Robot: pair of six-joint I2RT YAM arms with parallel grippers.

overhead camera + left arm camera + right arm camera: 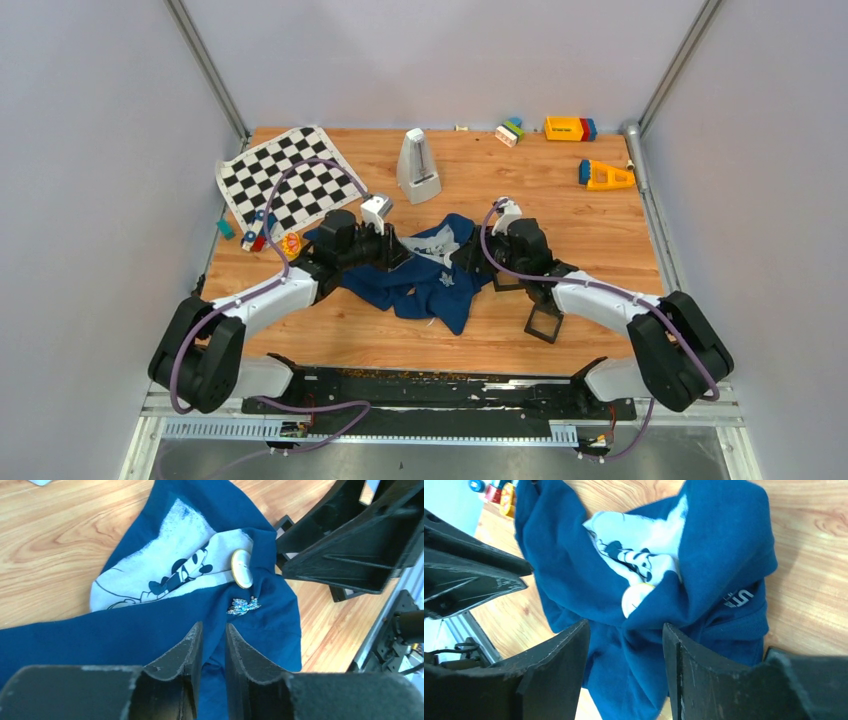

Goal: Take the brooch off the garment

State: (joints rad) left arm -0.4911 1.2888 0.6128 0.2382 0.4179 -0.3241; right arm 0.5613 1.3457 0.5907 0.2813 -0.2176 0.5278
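Observation:
The navy T-shirt (430,285) lies crumpled mid-table, its grey-white Mickey patch (165,565) facing up. The brooch (242,568), a small round disc with a gold rim, sits on the cloth at the patch's edge. In the right wrist view it (634,597) is half tucked under a blue fold. A small sparkling silver-blue ornament (243,606) lies just below it. My left gripper (214,630) is nearly closed, empty above the shirt, short of the brooch. My right gripper (624,630) is open over the cloth, the brooch just ahead of its fingers.
A black-and-white chequered cloth (290,180) lies at the back left with small toys (265,238) beside it. A white metronome (418,165) stands behind the shirt. Black square frames (545,322) lie by the right arm. Coloured toys (570,128) sit at the back right.

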